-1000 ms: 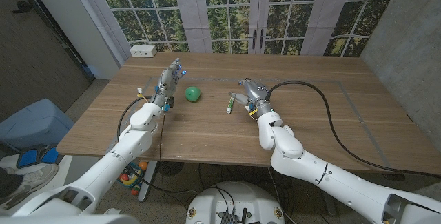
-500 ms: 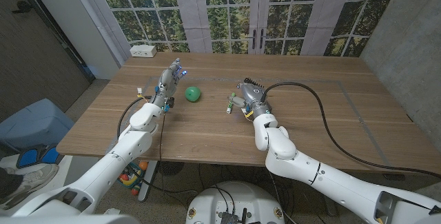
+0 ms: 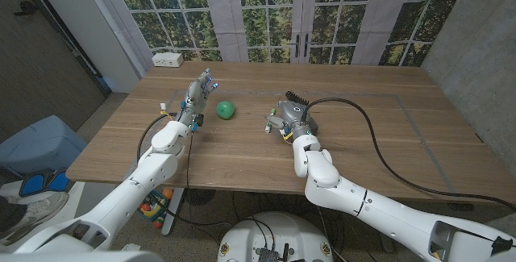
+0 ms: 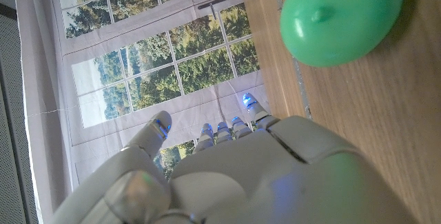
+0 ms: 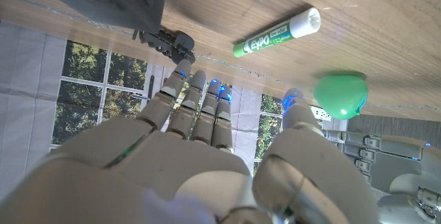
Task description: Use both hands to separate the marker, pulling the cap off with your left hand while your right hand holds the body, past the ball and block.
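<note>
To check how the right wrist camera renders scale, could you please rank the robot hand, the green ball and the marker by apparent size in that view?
1. Right robot hand: by far the largest, though nearest the camera.
2. Marker and green ball: similar; the marker is longer, the ball bulkier, so I won't rank them.

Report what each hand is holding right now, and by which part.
Nothing is held. The marker lies capped on the table, beyond the right hand's fingers. The left hand stands open beside the ball.
</note>
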`<state>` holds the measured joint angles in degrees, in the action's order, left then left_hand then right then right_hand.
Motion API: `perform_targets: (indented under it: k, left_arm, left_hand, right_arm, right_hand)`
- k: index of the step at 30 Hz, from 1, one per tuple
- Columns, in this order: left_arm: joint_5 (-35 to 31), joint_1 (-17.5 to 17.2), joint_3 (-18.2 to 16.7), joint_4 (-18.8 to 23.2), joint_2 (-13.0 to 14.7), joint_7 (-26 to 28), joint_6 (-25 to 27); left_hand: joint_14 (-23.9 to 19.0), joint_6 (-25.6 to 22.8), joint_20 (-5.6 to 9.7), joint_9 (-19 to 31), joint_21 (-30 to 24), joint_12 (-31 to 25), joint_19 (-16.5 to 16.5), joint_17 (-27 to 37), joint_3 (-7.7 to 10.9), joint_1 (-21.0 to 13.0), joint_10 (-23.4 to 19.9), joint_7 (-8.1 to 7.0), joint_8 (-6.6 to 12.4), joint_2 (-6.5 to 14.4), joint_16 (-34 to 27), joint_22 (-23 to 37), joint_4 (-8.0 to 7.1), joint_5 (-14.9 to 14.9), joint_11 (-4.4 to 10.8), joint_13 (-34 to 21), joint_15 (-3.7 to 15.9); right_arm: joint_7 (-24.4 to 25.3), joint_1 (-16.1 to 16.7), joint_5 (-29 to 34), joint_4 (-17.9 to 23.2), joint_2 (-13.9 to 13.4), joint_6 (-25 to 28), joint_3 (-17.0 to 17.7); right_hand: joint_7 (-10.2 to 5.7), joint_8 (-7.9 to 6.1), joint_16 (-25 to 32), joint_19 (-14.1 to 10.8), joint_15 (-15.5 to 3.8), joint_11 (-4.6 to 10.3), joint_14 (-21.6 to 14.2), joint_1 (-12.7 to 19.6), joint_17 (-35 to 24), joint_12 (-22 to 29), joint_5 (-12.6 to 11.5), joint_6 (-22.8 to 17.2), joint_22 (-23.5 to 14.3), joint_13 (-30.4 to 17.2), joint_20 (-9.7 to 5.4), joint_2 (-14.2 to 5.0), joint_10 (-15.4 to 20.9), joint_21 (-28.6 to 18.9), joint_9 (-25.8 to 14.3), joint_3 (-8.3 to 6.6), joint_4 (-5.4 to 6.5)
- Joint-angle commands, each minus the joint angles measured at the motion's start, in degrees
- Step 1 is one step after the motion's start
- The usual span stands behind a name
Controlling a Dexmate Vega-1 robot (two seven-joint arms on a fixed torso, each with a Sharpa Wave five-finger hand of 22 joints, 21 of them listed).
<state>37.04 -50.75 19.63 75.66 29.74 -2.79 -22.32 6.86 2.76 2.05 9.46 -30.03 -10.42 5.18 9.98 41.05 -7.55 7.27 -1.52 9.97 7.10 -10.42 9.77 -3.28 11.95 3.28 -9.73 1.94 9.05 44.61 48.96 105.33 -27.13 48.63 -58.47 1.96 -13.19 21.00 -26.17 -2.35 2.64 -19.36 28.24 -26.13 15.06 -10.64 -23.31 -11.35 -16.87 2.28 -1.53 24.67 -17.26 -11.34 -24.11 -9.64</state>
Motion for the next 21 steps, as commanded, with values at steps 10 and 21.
perform_targets:
  k: [10,21]
  left_arm:
    - [0.08,-0.64,-0.19,0.97,0.44,0.15,-0.03]
    - [0.09,-0.66,-0.16,1.19,0.61,0.17,0.38]
  left_hand:
    - [-0.26,-0.09,1.50,0.27,0.24,-0.50,-0.23,0.11,0.20,0.45,-0.11,-0.01,0.31,2.60,-0.28,0.04,0.62,0.10,-0.17,-0.26,1.65]
    - [-0.28,-0.07,1.46,0.28,0.42,-0.50,-0.31,0.09,0.22,0.45,-0.14,0.01,0.29,2.66,-0.27,0.05,0.74,0.09,-0.08,-0.26,1.64]
  right_arm:
    - [-1.29,-2.13,0.35,-3.67,1.98,4.02,-3.59]
    - [-0.87,-3.23,-0.84,-6.11,3.16,5.19,-4.91]
  right_hand:
    - [0.38,-0.17,0.71,-0.25,-2.22,-0.31,0.66,1.73,-0.77,0.28,-0.03,-0.27,-0.18,-0.56,0.02,-0.06,0.09,-0.09,-0.06,0.40,0.17]
    - [0.86,-0.18,0.87,0.00,-1.93,-0.51,1.05,2.12,-1.25,0.30,0.06,-0.47,-0.23,-0.90,0.19,-0.11,0.08,-0.05,-0.06,0.63,0.28]
